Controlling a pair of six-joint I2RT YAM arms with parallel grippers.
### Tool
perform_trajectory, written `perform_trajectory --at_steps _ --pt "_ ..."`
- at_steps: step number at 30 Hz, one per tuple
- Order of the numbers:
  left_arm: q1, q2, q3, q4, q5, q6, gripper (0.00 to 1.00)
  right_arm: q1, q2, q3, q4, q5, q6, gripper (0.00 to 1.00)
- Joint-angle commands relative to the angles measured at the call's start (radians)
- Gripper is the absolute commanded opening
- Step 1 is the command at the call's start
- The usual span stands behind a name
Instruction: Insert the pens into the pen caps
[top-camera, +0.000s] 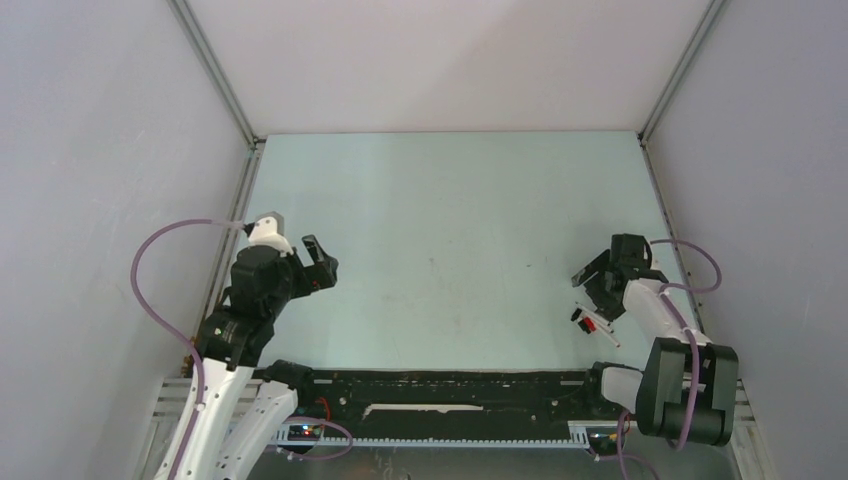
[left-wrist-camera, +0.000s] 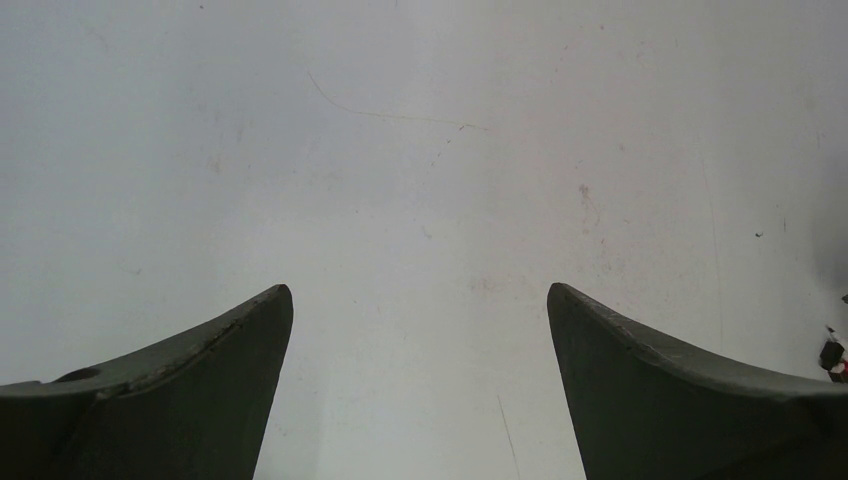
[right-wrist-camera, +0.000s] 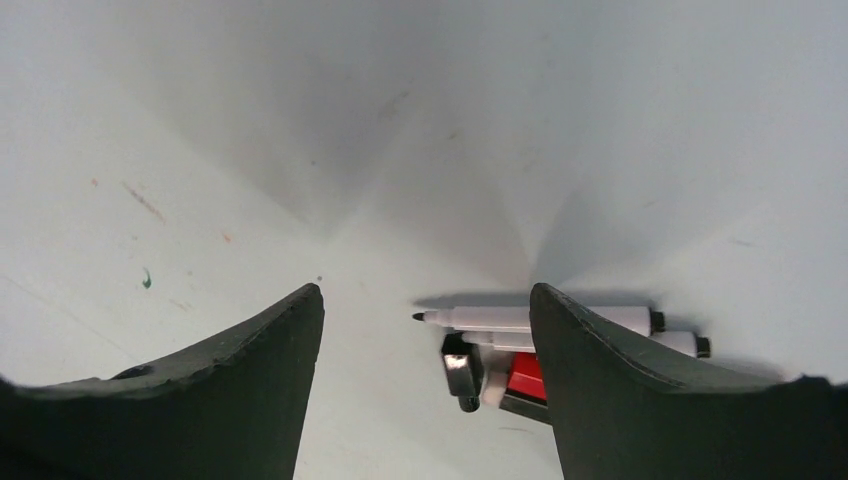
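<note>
**Right tool moving over the pens, nothing grabbed yet**

Right tool (right-wrist-camera: 428, 292) is spread wide and holds nothing. The pens (right-wrist-camera: 490, 318) lie side by side on the worktop (right-wrist-camera: 200, 200) just below it. The upper one's bare tip sits in the gap and both barrels run under the tool's right finger. What looks like a cap (right-wrist-camera: 458, 365) sits just beside them, touching a red bit (right-wrist-camera: 525, 378). I'd slide toward that finger's side, centre one barrel, then pinch mid-barrel so it can't pivot. Left tool (left-wrist-camera: 420, 290) is also spread, holds nothing, and is well apart.

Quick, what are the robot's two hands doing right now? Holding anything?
Left gripper: open, holding nothing.
Right gripper: open, holding nothing; the pens lie loose near it.
</note>
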Motion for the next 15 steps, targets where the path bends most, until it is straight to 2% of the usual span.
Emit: perform_trajectory --at_steps 1,9,12,15 --pt "-0.007 -0.017 -0.003 0.01 -0.018 -0.003 1.0 0.061 -0.03 0.001 -0.008 -0.007 0.046 0.77" --pt "-0.007 -0.032 -0.003 0.012 -0.014 -0.001 1.0 0.179 -0.022 0.001 -0.002 0.01 0.095 0.77" --pt "-0.007 -0.032 -0.004 0.013 -0.011 0.0 1.0 0.217 -0.045 0.018 0.009 0.022 0.054 0.77" --pt "-0.008 -0.031 -0.003 0.013 -0.007 0.0 1.0 0.222 -0.075 0.081 -0.098 0.098 0.029 0.82"
